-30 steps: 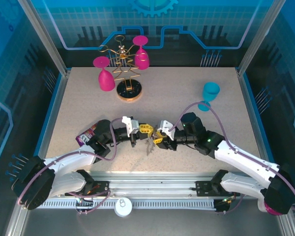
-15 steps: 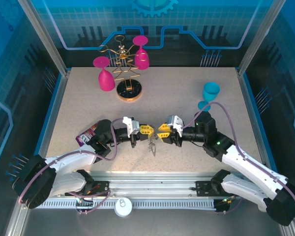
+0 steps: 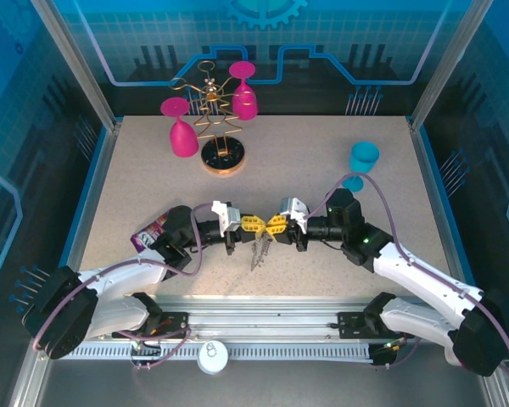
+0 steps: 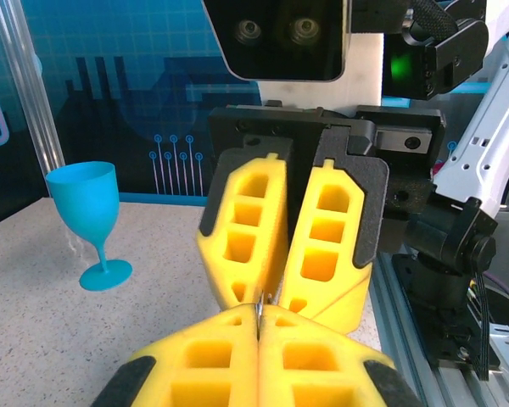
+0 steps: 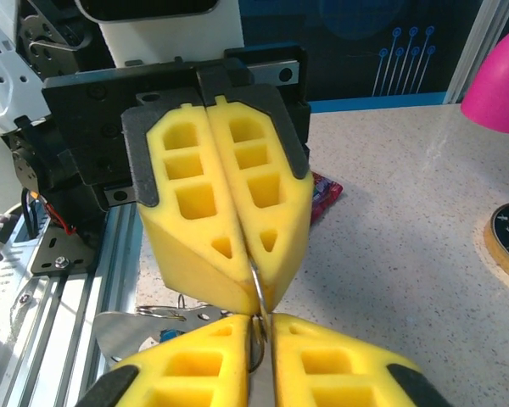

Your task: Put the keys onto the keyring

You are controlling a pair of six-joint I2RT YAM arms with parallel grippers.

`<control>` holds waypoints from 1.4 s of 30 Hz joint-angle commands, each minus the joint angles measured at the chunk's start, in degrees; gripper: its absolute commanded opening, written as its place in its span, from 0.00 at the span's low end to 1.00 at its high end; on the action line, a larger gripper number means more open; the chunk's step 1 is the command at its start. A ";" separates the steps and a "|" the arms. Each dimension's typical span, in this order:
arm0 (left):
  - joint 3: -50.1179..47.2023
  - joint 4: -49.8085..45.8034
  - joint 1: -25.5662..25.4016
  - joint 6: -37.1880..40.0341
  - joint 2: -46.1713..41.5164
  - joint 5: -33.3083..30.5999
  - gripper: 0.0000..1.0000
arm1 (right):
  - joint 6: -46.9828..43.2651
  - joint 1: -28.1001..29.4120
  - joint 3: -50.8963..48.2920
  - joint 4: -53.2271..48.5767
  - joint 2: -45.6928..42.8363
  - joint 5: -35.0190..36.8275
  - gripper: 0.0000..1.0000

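Left gripper [image 3: 259, 225]: closed, pinching the keyring [image 5: 255, 292]. Right gripper [image 3: 272, 225]: closing on the same keyring, tip to tip with the left. Keys [image 3: 257, 252]: hanging below where they meet.

Both arms reach forward from their bases and bend inward at the elbows, so that the left hand [image 3: 256, 225] and the right hand [image 3: 274, 225] meet tip to tip between them. The forearms lie low and nearly level, and the wrists face each other. On the left hand the two yellow fingers [image 4: 242, 229] are pressed together, on the right hand they are still slightly apart, and the left hand pinches the thin wire of the keyring [image 5: 255, 297] at its tips.
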 commanded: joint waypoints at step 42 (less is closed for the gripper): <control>1.16 -9.01 -3.56 13.97 -4.57 -5.27 0.00 | -2.52 -0.01 12.78 -28.50 -0.81 3.01 0.34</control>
